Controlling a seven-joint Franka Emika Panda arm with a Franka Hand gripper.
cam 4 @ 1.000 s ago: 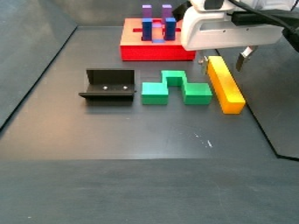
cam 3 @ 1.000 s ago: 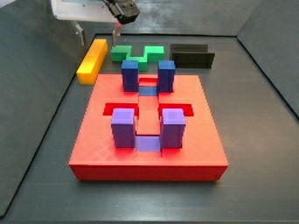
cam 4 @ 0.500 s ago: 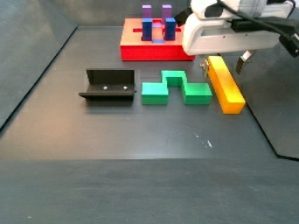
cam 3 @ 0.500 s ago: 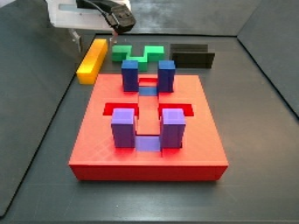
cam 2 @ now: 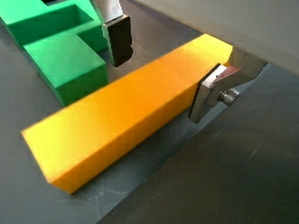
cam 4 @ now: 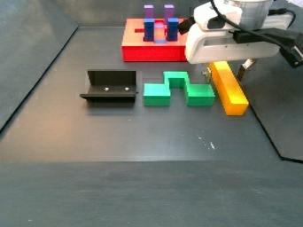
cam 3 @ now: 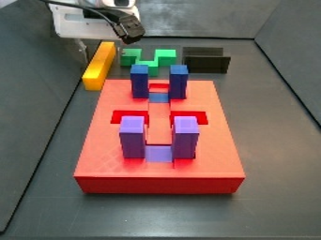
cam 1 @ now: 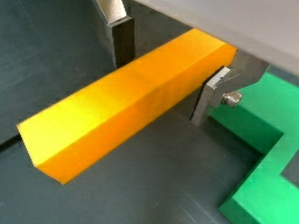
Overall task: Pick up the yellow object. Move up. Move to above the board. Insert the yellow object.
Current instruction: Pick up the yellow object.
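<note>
The yellow object (cam 3: 98, 64) is a long yellow bar lying flat on the dark floor left of the board; it also shows in a side view (cam 4: 229, 89). My gripper (cam 3: 103, 41) (cam 4: 226, 64) is low over the bar's middle. In both wrist views the bar (cam 1: 128, 101) (cam 2: 122, 118) lies between the open fingers. My gripper (cam 1: 167, 66) (cam 2: 162, 66) straddles it: both fingers stand apart from the bar's sides with a gap. The red board (cam 3: 113, 155) (cam 4: 140, 53) with blue and purple posts lies apart from the bar.
A green stepped block (cam 3: 153, 58) (cam 4: 180, 90) lies right beside the bar and shows in both wrist views (cam 1: 263, 140) (cam 2: 59, 48). The black fixture (cam 3: 207, 59) (cam 4: 109, 88) stands beyond the green block. Grey walls bound the floor.
My gripper has come down from above over the middle of the yellow bar, and its fingers now straddle it. The bar has not moved.
</note>
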